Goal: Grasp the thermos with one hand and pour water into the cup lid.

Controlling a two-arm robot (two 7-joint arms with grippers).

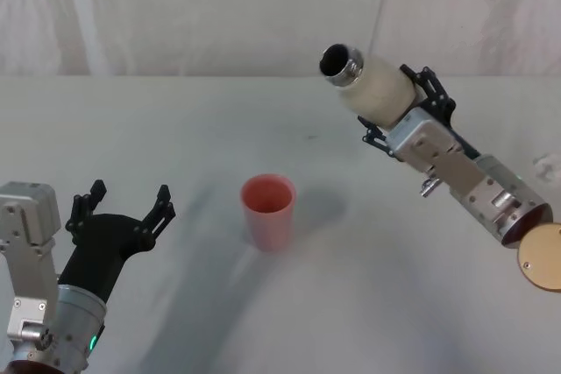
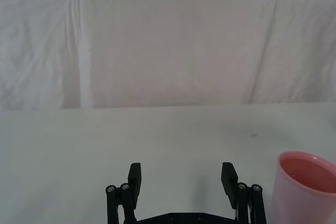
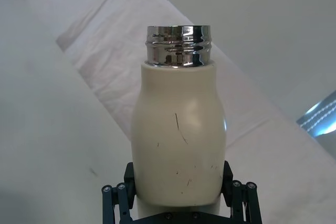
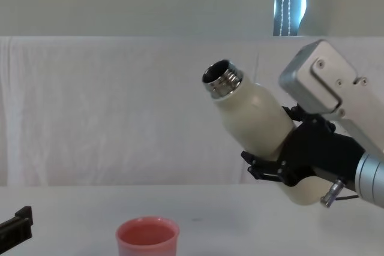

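My right gripper (image 1: pixel 399 102) is shut on the cream-white thermos (image 1: pixel 372 83), holding it in the air, tilted with its open silver neck (image 1: pixel 342 62) pointing up and toward the left. The chest view shows the thermos (image 4: pixel 252 118) leaning the same way, high above the table, right of the cup. From the right wrist, the bottle (image 3: pixel 178 145) sits between the black jaws of the gripper (image 3: pixel 178 190). The pink cup lid (image 1: pixel 268 210) stands upright on the table, left of and below the neck. My left gripper (image 1: pixel 123 208) rests open near the table's left, apart from the cup lid (image 2: pixel 304 187).
A white cloth hangs as a backdrop (image 4: pixel 120 106). A round tan disc (image 1: pixel 542 257) shows at the right edge by my right arm.
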